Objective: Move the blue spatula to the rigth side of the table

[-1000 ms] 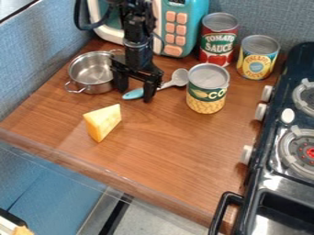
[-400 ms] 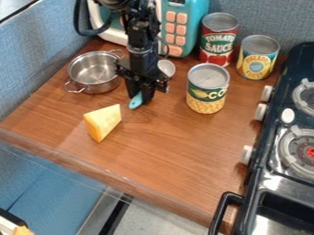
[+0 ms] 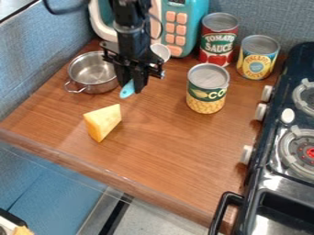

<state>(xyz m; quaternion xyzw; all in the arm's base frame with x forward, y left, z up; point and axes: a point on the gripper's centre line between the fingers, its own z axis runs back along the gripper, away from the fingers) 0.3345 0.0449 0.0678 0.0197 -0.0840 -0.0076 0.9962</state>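
Two black fingers (image 3: 140, 82) pinch the round-ended blue spatula (image 3: 127, 89); a shiny metal pot (image 3: 98, 87) stands nearby.

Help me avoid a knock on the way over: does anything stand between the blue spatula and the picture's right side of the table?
Yes, the can of corn stands just right of the gripper and the blue spatula. The cheese sits lower left, off that line.
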